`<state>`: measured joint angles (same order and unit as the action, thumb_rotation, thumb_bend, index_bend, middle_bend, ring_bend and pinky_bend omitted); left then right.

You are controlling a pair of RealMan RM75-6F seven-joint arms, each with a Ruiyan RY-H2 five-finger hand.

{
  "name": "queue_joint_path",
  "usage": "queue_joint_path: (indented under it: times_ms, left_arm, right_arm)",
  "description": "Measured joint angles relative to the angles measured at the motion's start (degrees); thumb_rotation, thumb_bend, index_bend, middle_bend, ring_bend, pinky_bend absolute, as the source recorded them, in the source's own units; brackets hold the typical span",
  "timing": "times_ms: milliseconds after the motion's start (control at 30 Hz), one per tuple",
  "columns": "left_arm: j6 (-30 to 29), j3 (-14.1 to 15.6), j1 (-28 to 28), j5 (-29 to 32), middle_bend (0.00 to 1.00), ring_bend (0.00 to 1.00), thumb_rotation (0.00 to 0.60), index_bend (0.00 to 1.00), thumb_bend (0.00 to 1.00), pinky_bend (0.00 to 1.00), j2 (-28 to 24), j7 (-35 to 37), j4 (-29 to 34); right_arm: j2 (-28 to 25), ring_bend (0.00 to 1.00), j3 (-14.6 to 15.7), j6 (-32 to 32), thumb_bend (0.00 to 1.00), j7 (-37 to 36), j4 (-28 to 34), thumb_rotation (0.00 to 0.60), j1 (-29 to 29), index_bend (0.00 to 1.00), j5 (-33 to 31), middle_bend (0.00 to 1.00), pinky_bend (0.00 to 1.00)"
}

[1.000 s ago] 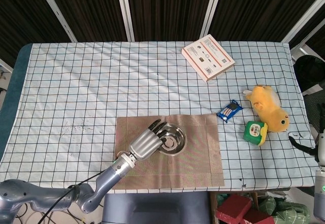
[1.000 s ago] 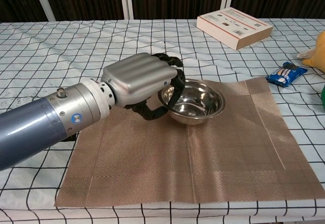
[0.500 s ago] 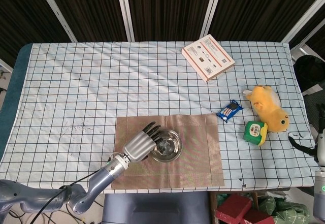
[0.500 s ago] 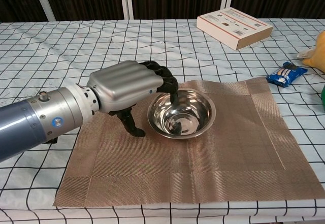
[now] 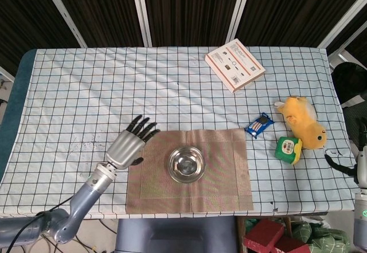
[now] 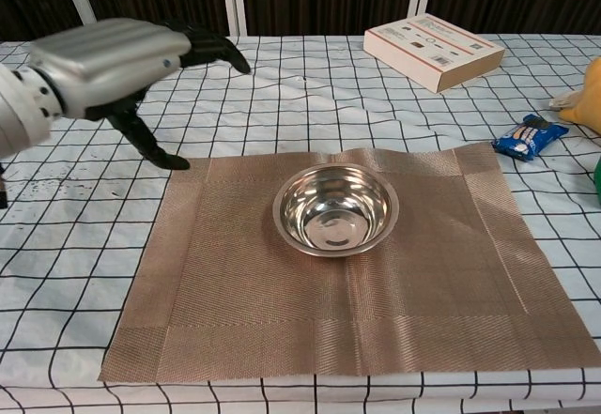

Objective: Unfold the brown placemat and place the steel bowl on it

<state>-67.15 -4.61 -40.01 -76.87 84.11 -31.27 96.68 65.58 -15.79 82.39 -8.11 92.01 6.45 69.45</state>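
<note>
Dark curtained panels close off the back of the scene, and in front of them the tabletop is covered with a white cloth ruled in a dark grid. We see the brown placemat lying flat and fully spread near the front edge, with no fold left in it that we can make out. The steel bowl sits upright on the mat, a little left of its middle, and nothing touches it.

Our left hand hangs just beyond the mat's left edge, its fingers spread apart and holding nothing; the chest view shows it raised above the cloth, clear of both mat and bowl. Of our right hand we can say little: only its dark fingers and the grey arm show at the right border of the head view, the hand held open and raised above the cloth.

Well away on the right lie a flat printed box, a small blue packet, a yellow plush toy and a green container, none of them part of this job.

We judge both steps complete: mat opened, bowl set on it. What remains, as we read it, is only to draw the left arm back to rest without brushing the mat's edge or dragging it askew.
</note>
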Motion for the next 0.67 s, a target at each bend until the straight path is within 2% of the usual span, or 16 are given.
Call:
queue_joint_path:
  times_ms: [267,467,667]
  left_arm:
    - [-10.87,2.28,9.74,-0.86,0.00,0.00,0.600,0.02,0.02,0.00,-11.44,3.02,3.84]
    - [-19.40,4.55,18.80,-0.42,0.00,0.00,0.600,0.00,0.02,0.00,-15.22,8.52,4.66]
    - [-23.46,5.91,24.51,-0.37,0.00,0.00,0.600,0.00,0.02,0.00,-16.81,13.31,3.23]
  right_arm:
    - [0.50,0.00,0.90,0.40,0.11,2.14,-0.47,0.600,0.21,0.00,1.33,0.00,0.16]
    - [0.83,0.00,1.40,0.74,0.11,3.95,-1.54,0.600,0.45,0.00,2.09,0.00,0.16]
    - [1.18,0.00,1.84,1.15,0.11,5.09,-2.24,0.600,0.55,0.00,2.85,0.00,0.16]
